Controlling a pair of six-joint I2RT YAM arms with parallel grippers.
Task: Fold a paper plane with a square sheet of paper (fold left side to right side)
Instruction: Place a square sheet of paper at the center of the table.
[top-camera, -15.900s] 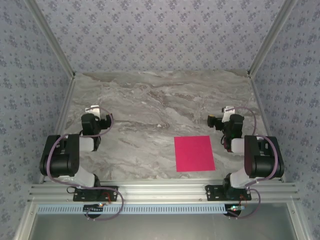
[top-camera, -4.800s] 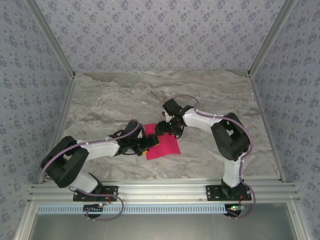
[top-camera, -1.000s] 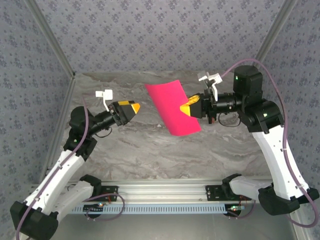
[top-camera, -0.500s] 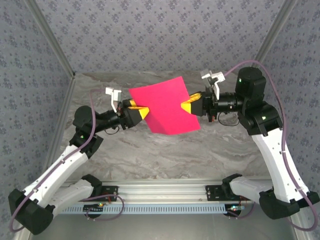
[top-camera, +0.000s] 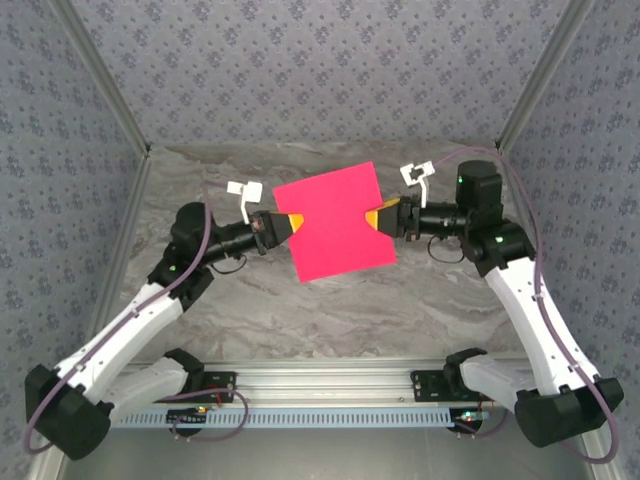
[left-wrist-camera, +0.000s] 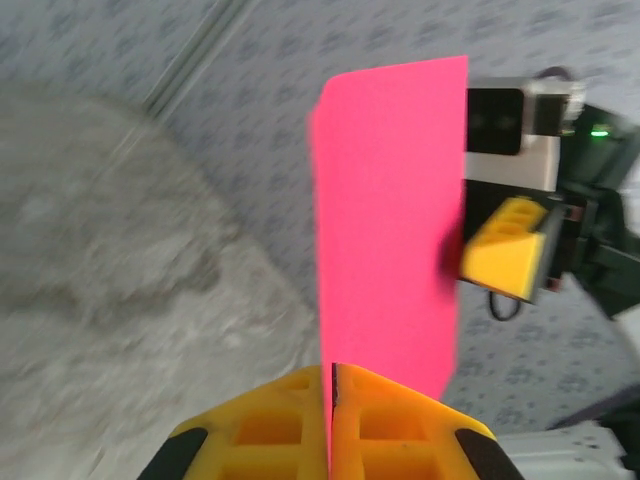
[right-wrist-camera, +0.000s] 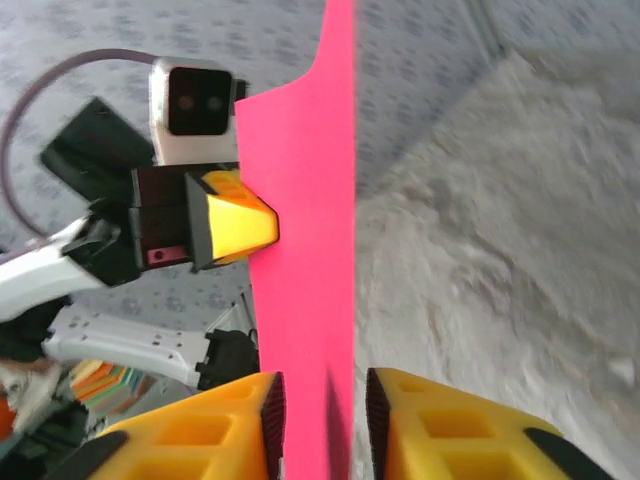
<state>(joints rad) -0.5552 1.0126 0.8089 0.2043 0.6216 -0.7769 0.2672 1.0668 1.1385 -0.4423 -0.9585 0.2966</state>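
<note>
Sheet hangs between left claw and right claw.

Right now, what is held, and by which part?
The paper, by its left edge, in the shut left gripper. The right gripper stands open around its right edge.

Blocking centre, mid-air: square sheet of paper, hung btw L gripper & R gripper, above table. Free room on marble beneath sheet, also front & back of it. L arm & R arm slanting in from near corners, barring sides. Patterned walls closing back, L, R.
</note>
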